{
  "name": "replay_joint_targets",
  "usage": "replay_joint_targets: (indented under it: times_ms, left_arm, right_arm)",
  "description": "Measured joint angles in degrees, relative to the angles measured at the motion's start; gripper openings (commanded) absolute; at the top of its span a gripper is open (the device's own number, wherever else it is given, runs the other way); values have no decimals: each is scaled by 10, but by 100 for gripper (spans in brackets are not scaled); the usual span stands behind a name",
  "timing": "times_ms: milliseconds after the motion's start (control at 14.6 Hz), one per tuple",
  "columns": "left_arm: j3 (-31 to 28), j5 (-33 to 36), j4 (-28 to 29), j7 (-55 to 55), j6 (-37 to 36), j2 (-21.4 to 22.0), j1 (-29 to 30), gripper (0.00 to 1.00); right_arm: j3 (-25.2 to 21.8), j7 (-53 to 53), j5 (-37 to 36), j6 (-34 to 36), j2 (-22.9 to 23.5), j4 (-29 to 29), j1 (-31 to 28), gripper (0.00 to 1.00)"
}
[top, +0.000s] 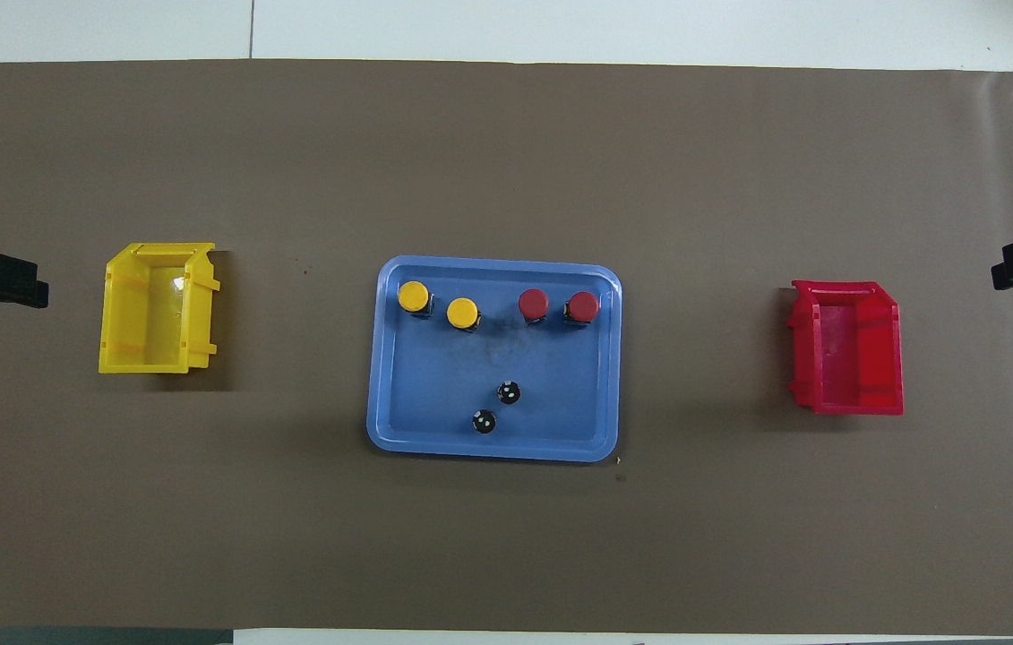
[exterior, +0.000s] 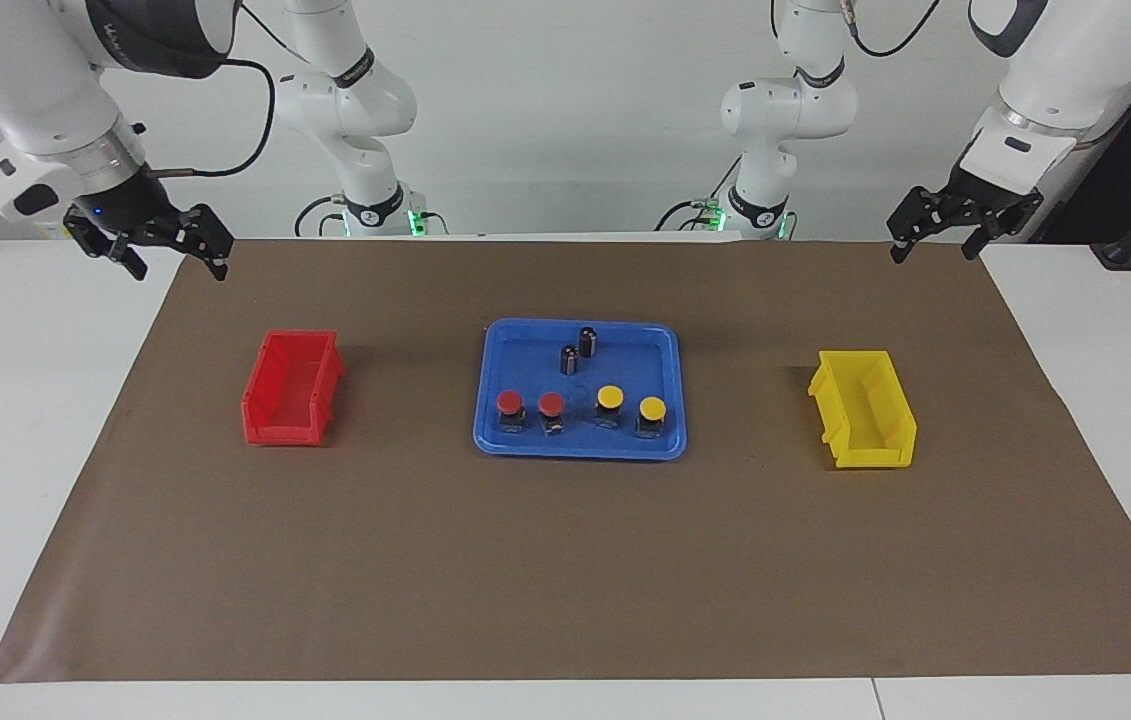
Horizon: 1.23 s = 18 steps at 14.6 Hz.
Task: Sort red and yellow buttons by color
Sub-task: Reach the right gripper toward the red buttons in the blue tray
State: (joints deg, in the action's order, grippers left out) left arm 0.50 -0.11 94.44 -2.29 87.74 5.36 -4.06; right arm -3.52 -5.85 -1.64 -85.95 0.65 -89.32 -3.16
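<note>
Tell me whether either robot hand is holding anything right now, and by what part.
Nothing is held: the left hand and right hand hang open, empty.

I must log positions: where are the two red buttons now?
The red buttons stand in the blue tray, in the row farther from the robots, beside the yellow buttons, toward the right arm's end.

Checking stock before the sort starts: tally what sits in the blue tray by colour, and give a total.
Red buttons: 2
Yellow buttons: 2
Dark capless cylinders: 2
Total in the blue tray: 6
Both bins, red and yellow, hold nothing.
</note>
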Motion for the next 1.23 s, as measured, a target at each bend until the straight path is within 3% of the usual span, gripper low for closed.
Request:
replay_joint_targets:
  times_ms: [957,1231]
  left_arm:
    - [0,0,0,0,0,0,0,100]
    - [0,0,0,0,0,0,0,100]
  right_arm:
    - [0,12,0,-6,2,7,30,100]
    - [10,34,0,49,67,116,42,100]
